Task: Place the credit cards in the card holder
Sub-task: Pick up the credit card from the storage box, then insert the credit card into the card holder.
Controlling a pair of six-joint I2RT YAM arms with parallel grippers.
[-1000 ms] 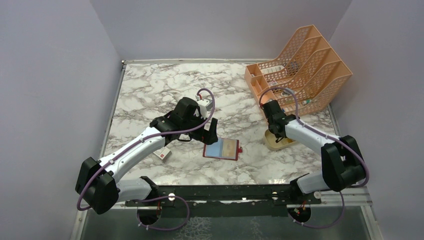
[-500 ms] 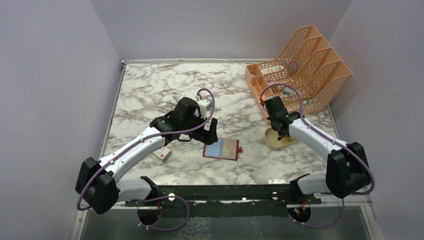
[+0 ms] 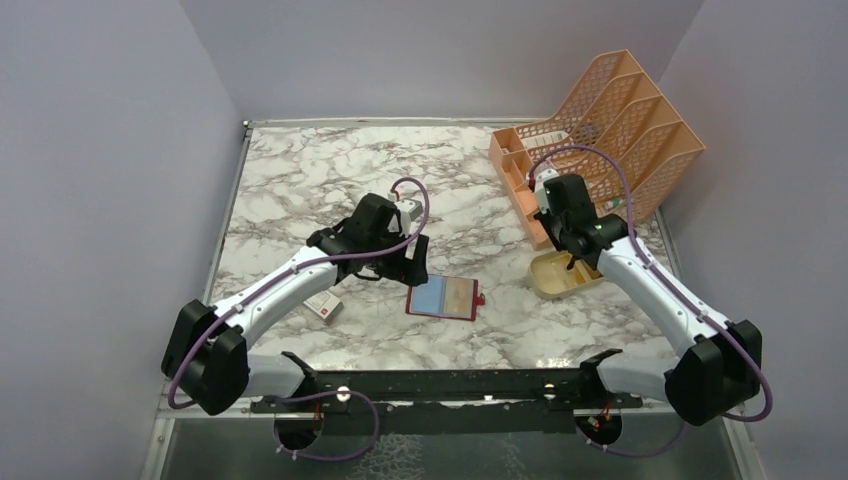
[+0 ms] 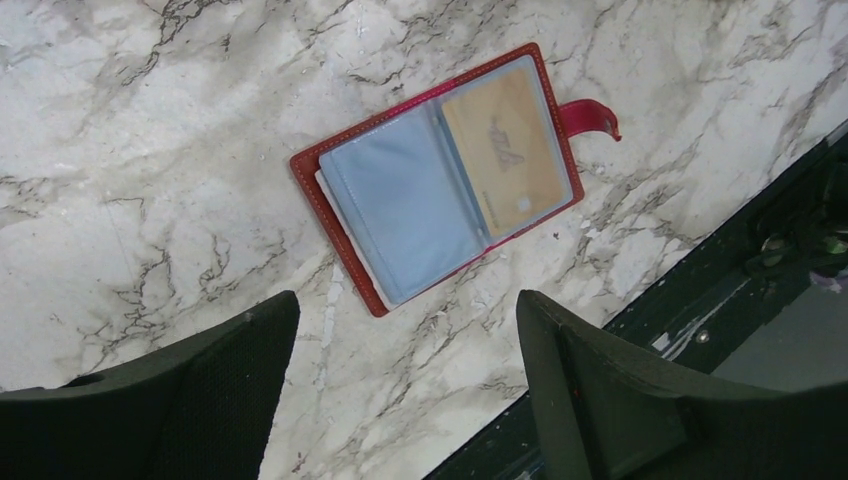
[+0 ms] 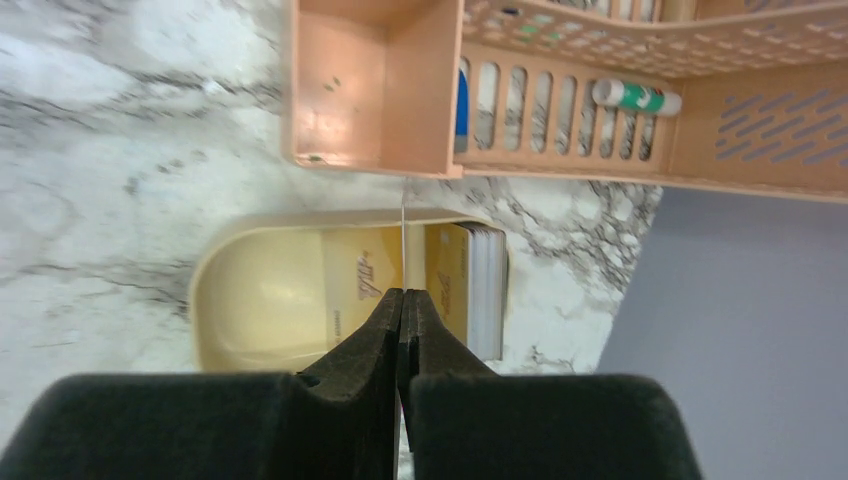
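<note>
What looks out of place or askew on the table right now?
Nothing is spilled or damaged. The card holder lies open, skewed to the edge of the table, and a pale edge pokes out from under its blue sleeve.

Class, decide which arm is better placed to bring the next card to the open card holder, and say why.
Right. The right gripper is shut on a thin card, seen edge-on, above the beige tray. The left gripper hangs open and empty over the card holder.
</note>
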